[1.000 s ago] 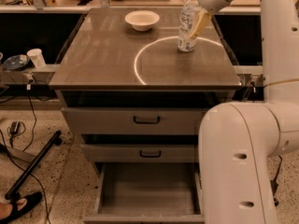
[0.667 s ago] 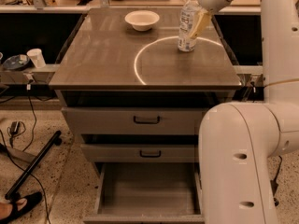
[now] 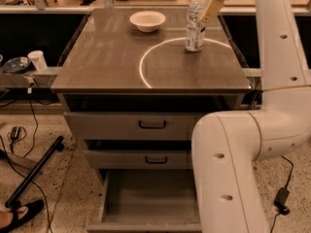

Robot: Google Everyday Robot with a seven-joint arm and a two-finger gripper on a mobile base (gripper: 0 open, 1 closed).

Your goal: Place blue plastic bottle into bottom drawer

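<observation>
Standing upright on the grey cabinet top (image 3: 112, 62), the blue plastic bottle (image 3: 193, 33) sits toward the back right, its base on a bright ring-shaped light arc (image 3: 146, 57). White cap up, label facing the camera. The gripper (image 3: 208, 11) is at the bottle's upper right, coming down from the top edge of the view and overlapping the bottle's shoulder. Grip state: cannot tell whether it is open or clamped on the bottle. 1 white bowl (image 3: 147, 21) rests at the back of the top, left of the bottle and apart from it. The bottom drawer (image 3: 146, 198) is pulled out, plain grey inside, with nothing visible in the part that shows. The robot arm (image 3: 233, 169) hides its right side. Above it, 2 shallower drawers show dark handles (image 3: 152, 124). 1 white cup (image 3: 37, 59) stands on a ledge to the left.
</observation>
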